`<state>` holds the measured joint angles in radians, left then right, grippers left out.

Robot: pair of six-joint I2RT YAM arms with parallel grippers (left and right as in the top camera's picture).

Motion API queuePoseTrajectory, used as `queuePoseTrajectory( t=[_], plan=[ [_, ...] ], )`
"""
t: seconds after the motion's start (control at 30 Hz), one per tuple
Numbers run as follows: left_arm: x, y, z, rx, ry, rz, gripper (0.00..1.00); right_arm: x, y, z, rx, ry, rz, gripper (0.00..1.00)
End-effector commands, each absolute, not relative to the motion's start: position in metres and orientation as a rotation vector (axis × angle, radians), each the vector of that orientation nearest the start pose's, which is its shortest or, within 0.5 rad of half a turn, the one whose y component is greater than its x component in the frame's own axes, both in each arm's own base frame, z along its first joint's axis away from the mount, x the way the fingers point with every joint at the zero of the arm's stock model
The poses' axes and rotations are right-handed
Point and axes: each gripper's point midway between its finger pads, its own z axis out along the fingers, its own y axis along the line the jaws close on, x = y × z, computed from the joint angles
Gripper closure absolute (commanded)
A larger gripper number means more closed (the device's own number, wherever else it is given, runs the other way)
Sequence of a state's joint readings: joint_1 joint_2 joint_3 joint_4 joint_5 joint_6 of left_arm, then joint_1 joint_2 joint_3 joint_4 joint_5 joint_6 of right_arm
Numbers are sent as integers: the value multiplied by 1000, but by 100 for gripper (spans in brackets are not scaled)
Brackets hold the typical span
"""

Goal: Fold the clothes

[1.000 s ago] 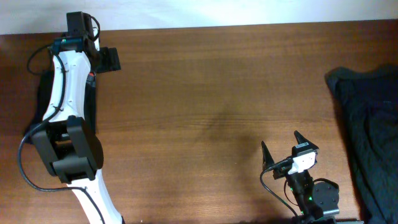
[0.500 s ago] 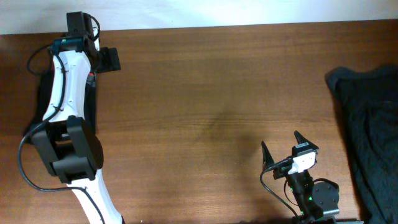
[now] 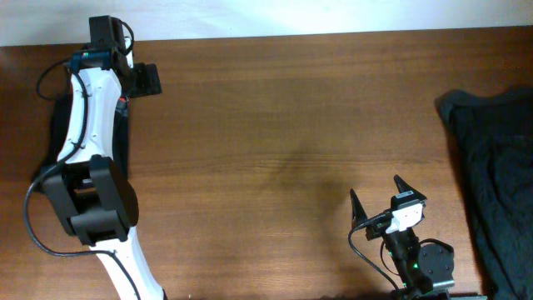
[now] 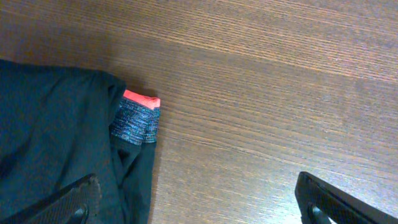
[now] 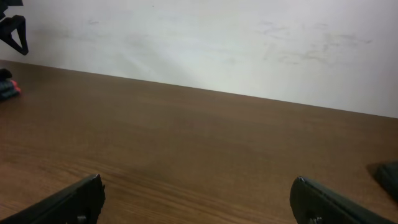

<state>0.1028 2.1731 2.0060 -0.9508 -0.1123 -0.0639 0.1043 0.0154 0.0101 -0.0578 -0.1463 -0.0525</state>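
Both arms have their jaws spread wide with nothing in them. In the wrist view the left gripper is over the trousers; the black fabric fills everything out past one finger, and that finger sits over the cloth, though I can't tell if it's touching. The grey waistband with its red edge pokes just inside the gap, a bit ahead of that fingertip. The rest of the gap and the other finger have only bare table under them.

The right gripper is well apart from the trousers, which are far off across the table from its jaws. Nothing but wood lies between and ahead of its fingers; a dark rumpled heap lies off to one side of it, not touching.
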Motion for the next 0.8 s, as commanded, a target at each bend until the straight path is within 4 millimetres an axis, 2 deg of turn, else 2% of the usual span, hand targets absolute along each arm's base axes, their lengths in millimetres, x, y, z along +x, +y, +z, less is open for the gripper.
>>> queuePoseTrajectory(
  t=[0.0,0.07,0.13,0.23,0.37,0.53,0.67,0.77],
  plan=[
    [524,74,144,-252,2648,160,1,241,46,160,-224,1619,143,1],
    [520,74,163,-252,2617,160,1,241,46,160,-224,1619,143,1],
    [516,73,192,-250,2560,157,1,241,46,160,-224,1619,143,1],
    [505,72,245,-248,2453,154,1,241,46,160,-224,1620,143,1],
    [479,69,320,-244,2296,149,1,241,46,160,-224,1619,143,1],
    [425,63,413,-236,2083,142,1,241,46,160,-224,1619,143,1],
    [380,59,467,-231,1945,137,1,241,46,160,-224,1619,143,1],
    [347,56,498,-229,1856,142,1,241,46,160,-224,1619,143,1]
  ],
)
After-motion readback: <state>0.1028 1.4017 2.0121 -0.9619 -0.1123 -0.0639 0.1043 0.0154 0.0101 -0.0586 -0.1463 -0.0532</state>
